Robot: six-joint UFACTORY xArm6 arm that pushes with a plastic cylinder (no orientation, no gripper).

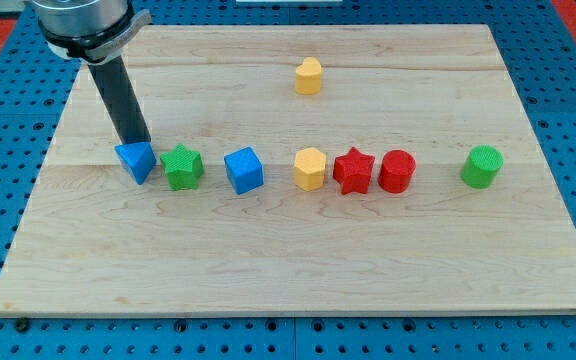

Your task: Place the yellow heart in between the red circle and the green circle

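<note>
Far at the view's left, my tip (138,143), a bare rod end effector with no jaws, touches the blue triangle (136,161); the way to the yellow heart (308,76) runs over open board behind the row.

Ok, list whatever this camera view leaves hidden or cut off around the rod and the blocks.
1. My tip: its very end sits at the blue triangle's top edge; actual contact cannot be confirmed.
2. The arm above the rod: cut off by the view's top edge.
3. The yellow heart: small at this size, so its lobes barely read.
</note>
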